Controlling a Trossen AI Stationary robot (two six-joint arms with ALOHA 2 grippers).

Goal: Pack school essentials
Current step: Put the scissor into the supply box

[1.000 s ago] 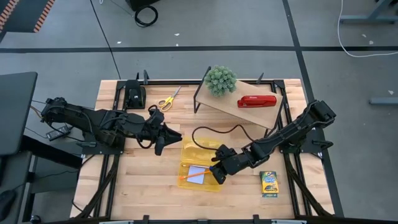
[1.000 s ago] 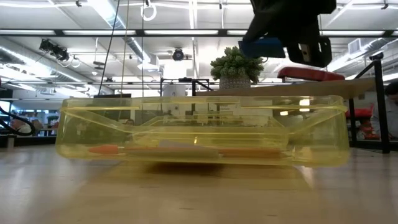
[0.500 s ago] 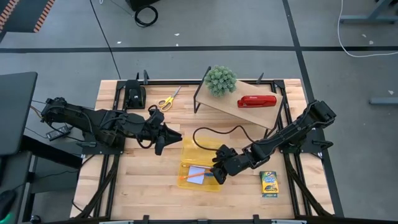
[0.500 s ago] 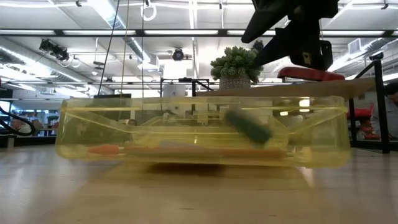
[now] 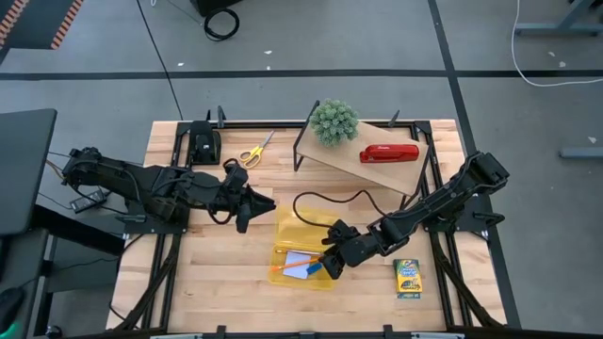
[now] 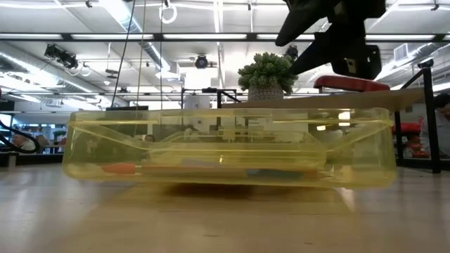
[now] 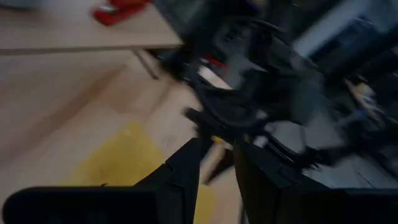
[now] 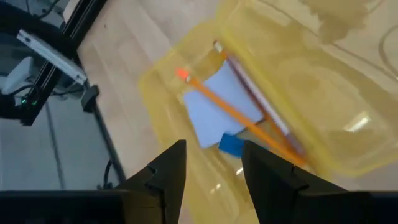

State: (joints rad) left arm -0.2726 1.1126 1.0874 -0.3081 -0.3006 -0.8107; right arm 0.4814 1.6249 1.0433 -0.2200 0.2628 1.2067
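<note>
An open yellow see-through case (image 5: pixel 303 250) lies mid-table. On its floor lie a pale blue notepad (image 8: pixel 202 121), an orange pencil (image 8: pixel 249 127), a thin pink pen (image 8: pixel 261 106) and a small blue eraser (image 8: pixel 231 144). My right gripper (image 5: pixel 330 268) hangs open just above the case's right part, pointing slantwise down, with nothing between its fingers (image 8: pixel 168 168). My left gripper (image 5: pixel 267 201) waits left of the case, above the table, slightly open and empty. Yellow-handled scissors (image 5: pixel 252 151) lie at the far left. A green-and-yellow crayon box (image 5: pixel 407 278) lies flat at the near right.
A wooden shelf (image 5: pixel 377 174) at the far right carries a red stapler (image 5: pixel 388 153) and a green potted plant (image 5: pixel 334 121). A black cable (image 5: pixel 330 198) on my right arm loops in the air over the case. A black block (image 5: pixel 203 143) stands at the far left.
My right gripper has opened above the case and let go of the blue eraser. The eraser has fallen into the case and now lies on its floor beside the notepad. Both arms have stayed in place.
</note>
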